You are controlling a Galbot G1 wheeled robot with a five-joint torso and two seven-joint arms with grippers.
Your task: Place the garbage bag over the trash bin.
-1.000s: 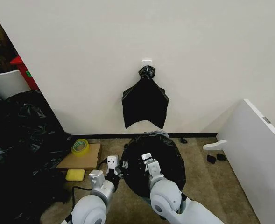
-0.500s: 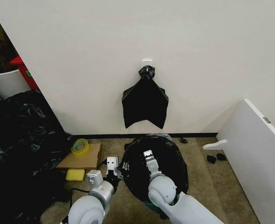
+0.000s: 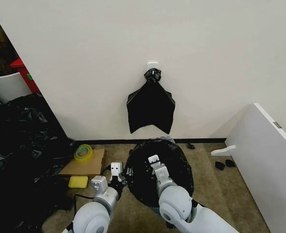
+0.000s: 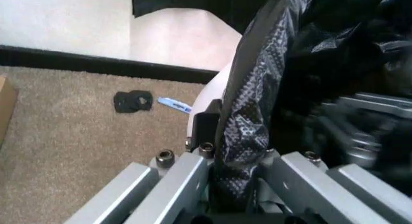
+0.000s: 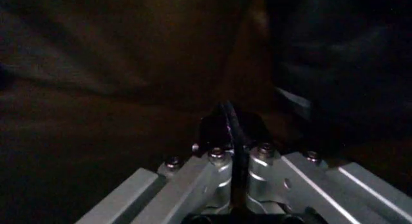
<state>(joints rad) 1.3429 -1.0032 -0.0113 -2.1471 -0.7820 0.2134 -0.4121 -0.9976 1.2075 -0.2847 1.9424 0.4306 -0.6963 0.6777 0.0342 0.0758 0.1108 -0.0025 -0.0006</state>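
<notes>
The garbage bag (image 3: 174,167), glossy black, lies spread as a wide open mouth over the trash bin on the carpet in front of the wall. In the left wrist view a strip of the trash bin's white side (image 4: 207,96) shows beside the plastic. My left gripper (image 3: 118,177) is at the bag's left edge, shut on a wrinkled fold of the garbage bag (image 4: 248,113). My right gripper (image 3: 155,165) reaches inside the bag's mouth. In the right wrist view my right gripper (image 5: 229,125) pinches a thin fold of dark film.
A black knotted bag (image 3: 151,104) hangs on the wall above. To the left lie cardboard (image 3: 82,165) with a tape roll (image 3: 83,152), a yellow sponge (image 3: 78,181) and a heap of black sheeting (image 3: 16,155). A white board (image 3: 269,160) leans at right.
My right arm has shifted a little inside the bag's mouth, and the bag's rim has moved slightly with it. The left gripper stays at the left edge.
</notes>
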